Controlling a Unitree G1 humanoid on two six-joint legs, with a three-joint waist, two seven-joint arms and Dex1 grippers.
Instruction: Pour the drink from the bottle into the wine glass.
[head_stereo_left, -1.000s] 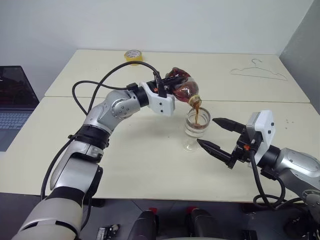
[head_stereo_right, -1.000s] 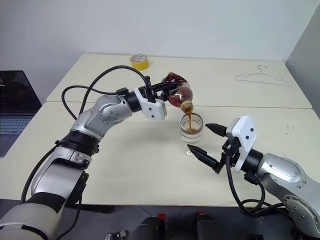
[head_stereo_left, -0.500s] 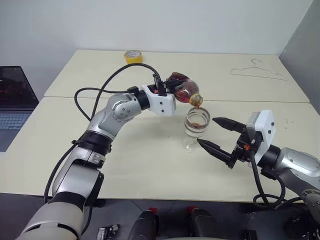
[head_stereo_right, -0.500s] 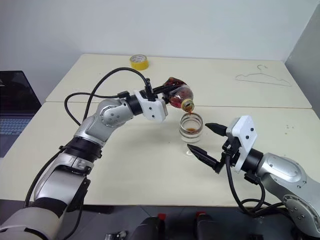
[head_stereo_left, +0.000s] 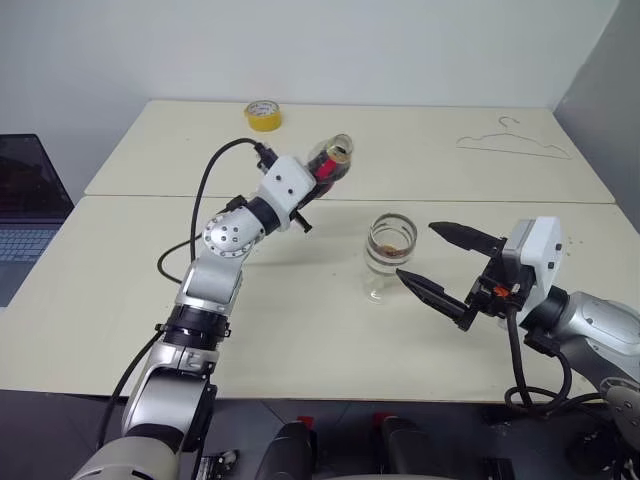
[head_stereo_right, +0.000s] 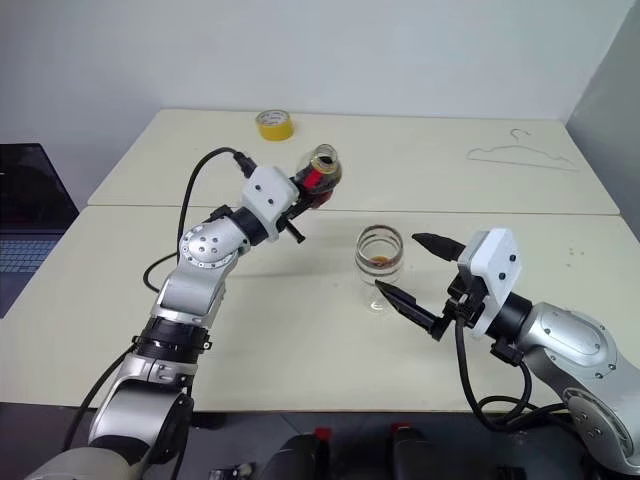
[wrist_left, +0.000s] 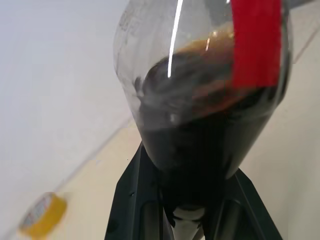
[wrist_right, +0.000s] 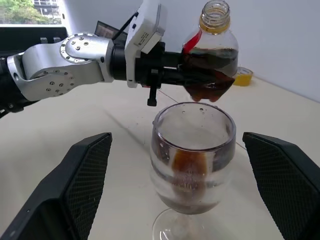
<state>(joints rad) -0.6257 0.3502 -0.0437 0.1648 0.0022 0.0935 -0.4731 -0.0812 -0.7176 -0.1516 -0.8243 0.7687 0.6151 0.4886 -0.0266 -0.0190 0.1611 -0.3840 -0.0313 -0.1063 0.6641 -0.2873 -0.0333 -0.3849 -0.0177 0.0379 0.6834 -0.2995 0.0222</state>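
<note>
- The bottle (wrist_right: 210, 55): clear plastic, red label at the neck, yellowish ring at the open mouth.
- The drink (wrist_left: 200, 135): dark brown, nearly black (amber where it thins at the surface).
- The wine glass (wrist_right: 192, 150): colourless, with a brown tint inside the bowl.
- Tape roll (head_stereo_left: 264, 114): yellow.
- Table (head_stereo_left: 300, 330): pale cream.
- Right gripper (head_stereo_left: 448, 268): black fingers on a white housing.
- Hanger (head_stereo_left: 515, 142): thin pale wire.
</note>
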